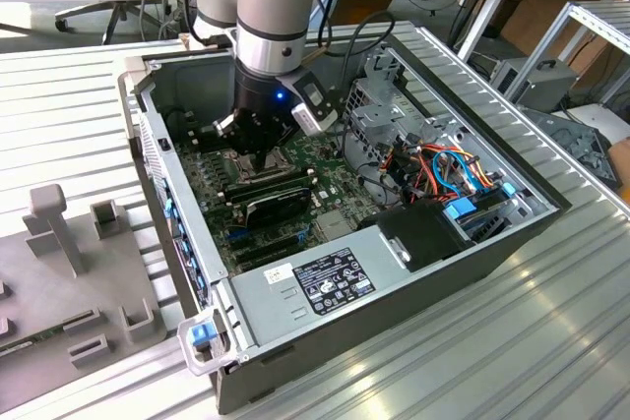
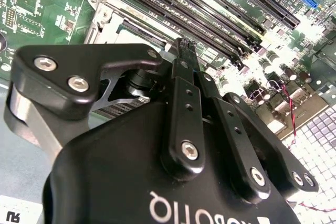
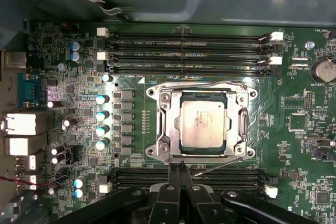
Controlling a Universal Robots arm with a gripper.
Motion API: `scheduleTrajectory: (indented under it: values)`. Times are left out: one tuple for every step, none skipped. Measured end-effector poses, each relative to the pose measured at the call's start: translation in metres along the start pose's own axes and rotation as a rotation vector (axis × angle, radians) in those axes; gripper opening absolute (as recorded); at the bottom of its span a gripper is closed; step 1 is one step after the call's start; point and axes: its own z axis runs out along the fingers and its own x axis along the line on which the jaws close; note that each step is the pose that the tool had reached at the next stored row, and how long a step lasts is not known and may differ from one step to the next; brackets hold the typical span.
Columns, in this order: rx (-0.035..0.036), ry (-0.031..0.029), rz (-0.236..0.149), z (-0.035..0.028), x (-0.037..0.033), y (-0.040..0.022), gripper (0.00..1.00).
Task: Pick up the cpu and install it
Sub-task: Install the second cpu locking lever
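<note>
Your gripper (image 3: 176, 174) sits low inside the open computer case (image 1: 394, 272), jaws pressed together with nothing between them, tips just off the near edge of the socket frame (image 3: 202, 121). The cpu (image 3: 203, 123) lies flat in that frame: a square chip, dull silver-beige metal top, ringed by bright steel. Black memory slots (image 3: 189, 53) run along the frame's far side and more along its near side, so you have little room there. The green motherboard (image 3: 299, 129) around the frame is crowded with small capacitors. The case rests on a ribbed aluminium table (image 1: 69, 105).
</note>
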Motion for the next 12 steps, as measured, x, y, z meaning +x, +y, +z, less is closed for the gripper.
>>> scheduleTrajectory:
  values:
    - [0.0,0.0,0.0,0.0001,0.0002,0.0,0.11]
    - [0.0001,0.0,0.0,0.0002,0.0004,0.0,0.11]
    - [0.0001,0.0,0.0,0.0006,0.0008,0.0,0.11]
    - [0.0003,0.0,0.0,0.0008,0.0012,0.0,0.11]
    - [0.0004,0.0,0.0,0.0011,0.0013,0.0,0.11]
    - [0.0004,0.0,0.0,0.0013,0.0013,0.0,0.11]
    - [0.0005,0.0,0.0,0.0013,0.0014,0.0,0.11]
    - [0.0005,0.0,0.0,0.0013,0.0014,0.0,0.11]
    - [0.0004,0.0,0.0,0.0014,0.0014,0.0,0.11]
    - [0.0004,0.0,0.0,0.0014,0.0014,0.0001,0.11]
    - [0.0004,0.0,0.0,0.0014,0.0014,0.0,0.11]
    - [0.0004,0.0,0.0,0.0015,0.0014,0.0001,0.11]
